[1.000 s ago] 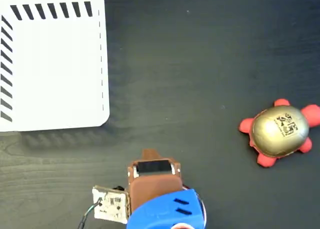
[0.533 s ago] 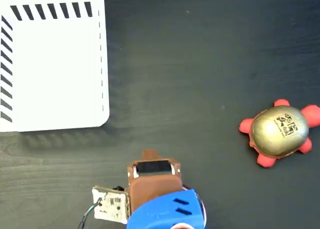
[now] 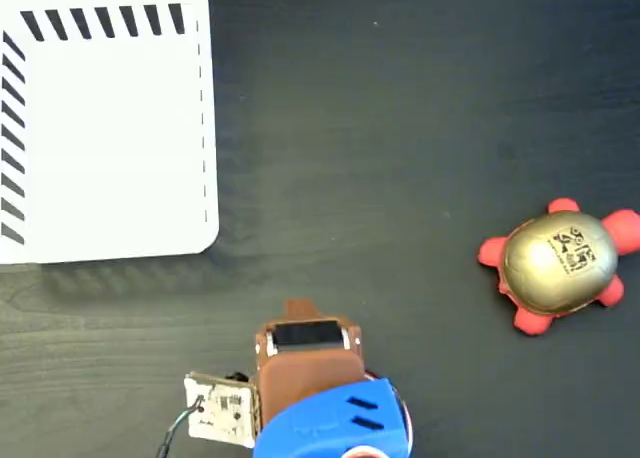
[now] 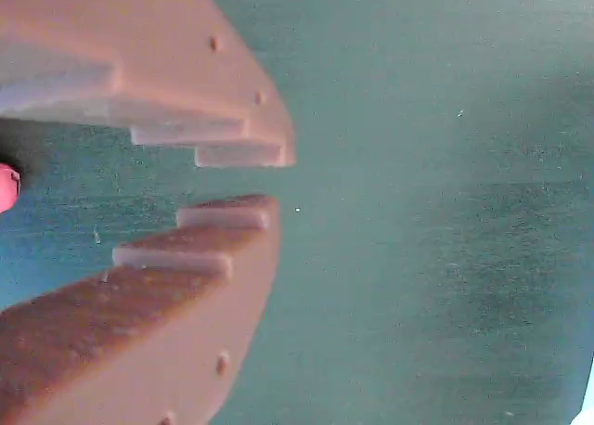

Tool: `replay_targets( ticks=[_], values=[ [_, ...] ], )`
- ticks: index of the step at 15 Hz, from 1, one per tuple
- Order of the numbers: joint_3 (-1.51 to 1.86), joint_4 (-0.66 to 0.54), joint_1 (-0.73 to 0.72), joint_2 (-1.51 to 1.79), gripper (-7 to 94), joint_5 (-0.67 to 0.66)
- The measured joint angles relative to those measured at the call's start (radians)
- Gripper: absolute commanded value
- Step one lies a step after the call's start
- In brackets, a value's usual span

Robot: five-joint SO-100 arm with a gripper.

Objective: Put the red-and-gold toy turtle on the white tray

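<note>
In the fixed view the red-and-gold toy turtle (image 3: 558,263) sits on the dark table at the right, gold shell up with its code sticker showing. The white tray (image 3: 110,128) lies flat at the upper left, black stripes along its top and left edges. My gripper (image 3: 298,308) is at the bottom centre, well apart from both, brown fingers pointing up the picture. In the wrist view the gripper (image 4: 274,179) has its toothed fingers nearly together with nothing between them. A small red bit (image 4: 5,186) shows at the left edge.
A blue arm segment (image 3: 335,423) and a small circuit board (image 3: 220,408) with wires sit at the bottom edge behind the gripper. Dark bare tabletop (image 3: 400,128) stretches between tray and turtle.
</note>
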Motion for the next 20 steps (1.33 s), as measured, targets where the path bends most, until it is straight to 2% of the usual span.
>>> replay_targets(
  ticks=[10,11,12,14,17,20],
  values=[
    [0.0,0.0,0.0,-0.005,1,-0.006],
    [0.0,0.0,0.0,-0.018,6,-0.015],
    [0.0,-0.012,0.0,-0.038,2,-0.014],
    [-0.026,-0.069,0.015,-0.155,0,-0.009],
    [-0.279,-0.141,0.106,-0.538,0,-0.133],
    [-0.77,0.089,0.225,-0.917,0,-0.387]
  ],
)
